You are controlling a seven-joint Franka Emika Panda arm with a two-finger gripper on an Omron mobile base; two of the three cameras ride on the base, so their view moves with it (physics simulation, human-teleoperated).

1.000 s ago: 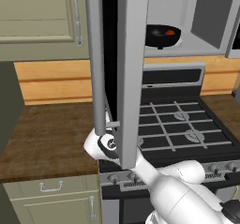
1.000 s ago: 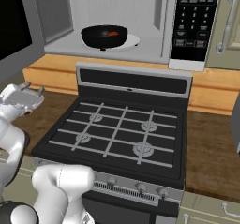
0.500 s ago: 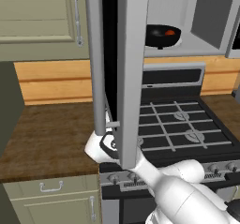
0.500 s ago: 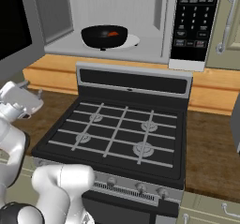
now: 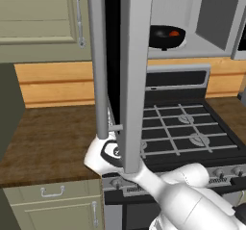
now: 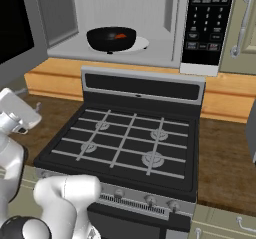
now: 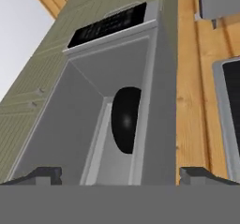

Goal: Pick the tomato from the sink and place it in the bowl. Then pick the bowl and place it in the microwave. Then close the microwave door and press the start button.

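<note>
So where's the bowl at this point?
The bowl sits on the white turntable inside the open microwave, above the stove, left of the keypad, with the tomato in it.

Base views flank stove (image 6: 125, 143), both catching microwave (image 6: 150, 28) interior; hand view rolled sideways, looking up into it.

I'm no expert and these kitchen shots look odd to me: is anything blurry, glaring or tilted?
Left base view: sharp, evenly lit; the open microwave door blocks the middle. Right base view: crisp, a soft sheen on the black bowl, the tomato showing red inside. Hand view: softer, rolled sideways, a pale glint on the bowl.
</note>
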